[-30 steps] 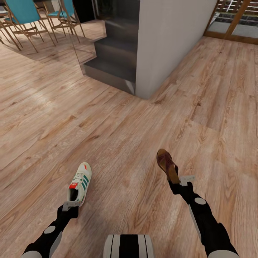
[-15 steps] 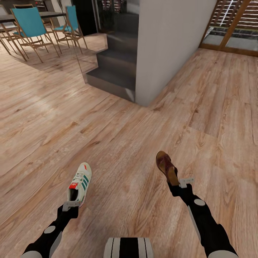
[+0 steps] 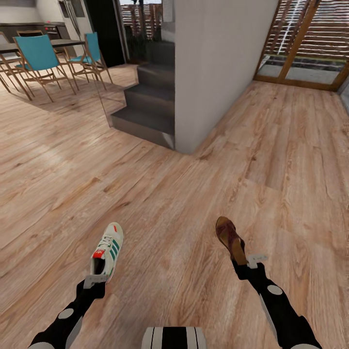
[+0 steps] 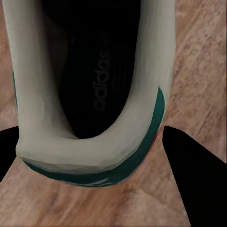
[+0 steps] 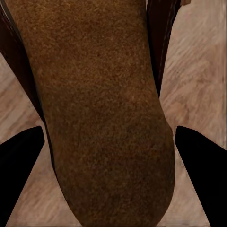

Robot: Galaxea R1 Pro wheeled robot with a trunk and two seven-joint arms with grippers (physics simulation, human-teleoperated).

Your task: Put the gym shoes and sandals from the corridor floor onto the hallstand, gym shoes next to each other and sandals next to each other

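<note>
While both arms carry a shoe apiece, these lines hold:

Left tool (image 3: 95,279): clenched on the heel of one gym shoe (image 3: 108,248); in the left wrist view the heel collar (image 4: 90,156) sits between the two dark fingers (image 4: 198,179).

Gym shoe axis: toe at about 12 to 1 o'clock from the left tool, heel toward the robot, held over the corridor floor (image 3: 169,194).

Right tool (image 3: 248,263): clenched on the heel end of one sandal (image 3: 229,238); in the right wrist view the tan insole (image 5: 99,118) runs straight out between the fingers (image 5: 203,165).

Sandal axis: toe at about 11 o'clock from the right tool; it seems level, insole up, though the head view is too coarse to be sure.

Nearer arm: each shoe is already in its own tool, so neither needs a reach.

Hallstand: the head view looks at 12 o'clock onto dark steps (image 3: 145,106) and a white wall corner (image 3: 213,72), so the coming move likely turns on the base first.

Change from earlier: the whole head view has shifted; steps and wall sit lower and farther, blue chairs (image 3: 41,55) and a slatted door (image 3: 310,43) show more, and both shoes keep their place in the tools.
</note>
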